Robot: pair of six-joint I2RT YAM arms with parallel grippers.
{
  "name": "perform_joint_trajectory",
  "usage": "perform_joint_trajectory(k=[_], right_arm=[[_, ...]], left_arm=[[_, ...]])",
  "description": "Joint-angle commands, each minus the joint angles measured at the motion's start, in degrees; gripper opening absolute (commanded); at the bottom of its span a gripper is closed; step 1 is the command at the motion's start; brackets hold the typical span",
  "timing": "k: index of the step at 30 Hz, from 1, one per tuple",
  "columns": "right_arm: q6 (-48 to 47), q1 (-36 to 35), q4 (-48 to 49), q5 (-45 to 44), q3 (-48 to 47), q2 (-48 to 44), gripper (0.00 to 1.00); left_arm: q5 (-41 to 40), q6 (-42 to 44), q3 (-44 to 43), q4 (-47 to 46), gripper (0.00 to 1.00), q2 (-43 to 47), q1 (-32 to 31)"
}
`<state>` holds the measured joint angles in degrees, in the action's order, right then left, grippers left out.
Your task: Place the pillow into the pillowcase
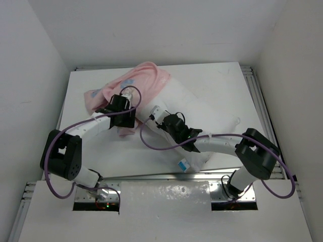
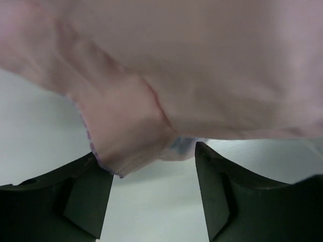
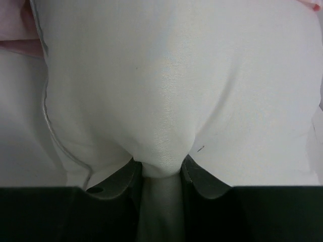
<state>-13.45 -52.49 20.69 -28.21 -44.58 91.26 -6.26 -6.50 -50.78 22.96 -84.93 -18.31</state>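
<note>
Pink pillowcase (image 1: 144, 80) bunched over pillow (image 1: 207, 116); right gripper (image 3: 160, 169) pinches pillow fabric.

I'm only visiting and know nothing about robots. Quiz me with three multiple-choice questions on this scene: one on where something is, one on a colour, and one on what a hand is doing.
1. Where does the pink pillowcase lie?
A. at the far-left end of the pillow
B. tucked under its near end
C. apart from it, off to the right

2. What colour is the pillow?
A. blue
B. white
C. green

3. What is the right hand doing?
A. hanging wide open in the air
B. gripping the pillowcase
C. pinching a fold of the pillow

Answers:
1 A: the top view shows the pink cloth bunched at that end.
2 B: it is plain white in the top and right wrist views.
3 C: the right wrist view shows white fabric squeezed in its grip.
</note>
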Motion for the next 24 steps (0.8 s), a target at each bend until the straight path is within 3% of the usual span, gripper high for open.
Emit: perform_joint_trajectory(k=[1, 3, 5, 6, 7, 8, 9, 14, 18, 20, 24], right_arm=[[2.7, 0.5, 1.8, 1.2, 0.7, 1.2, 0.27], [2.9, 0.5, 2.0, 1.6, 0.6, 1.2, 0.28], [3.5, 0.5, 2.3, 1.8, 0.7, 1.2, 0.27], [3.7, 0.5, 2.5, 2.2, 0.7, 1.3, 0.25], [4.0, 0.5, 2.5, 2.5, 0.8, 1.3, 0.22], [4.1, 0.5, 2.5, 2.9, 0.7, 1.4, 0.15], [4.4, 0.5, 2.3, 3.9, 0.6, 1.4, 0.0], [10.5, 2.2, 5.1, 14.0, -0.6, 0.9, 0.0], [22.5, 7.4, 12.9, 27.0, -5.6, -0.7, 0.0], [28.0, 9.9, 16.5, 29.5, -8.8, -1.4, 0.0], [31.1, 10.6, 25.9, 28.4, -12.1, -2.2, 0.0]], left_arm=[[8.8, 2.1, -1.5, -6.2, 0.62, 0.9, 0.2], [8.9, 2.4, -1.4, -7.2, 0.6, 0.6, 0.4], [6.5, 1.7, -0.9, -8.2, 0.42, -0.1, 0.6], [4.7, 1.6, -0.8, -8.8, 0.16, -1.0, 1.2], [4.1, 1.5, -1.0, -8.8, 0.04, -1.6, 1.3], [3.6, 1.8, -1.3, -8.5, 0.0, -2.3, 1.3], [3.7, 2.3, -1.9, -6.8, 0.0, -2.4, 1.2], [15.0, 9.6, -8.3, 2.4, 0.0, 1.1, 1.2], [31.8, 17.8, -13.5, 10.6, 0.0, 6.3, 1.2], [36.7, 23.3, -15.5, 12.0, 0.0, 9.1, 1.2], [46.7, 24.7, -16.0, 10.6, 0.0, 11.9, 1.2]])
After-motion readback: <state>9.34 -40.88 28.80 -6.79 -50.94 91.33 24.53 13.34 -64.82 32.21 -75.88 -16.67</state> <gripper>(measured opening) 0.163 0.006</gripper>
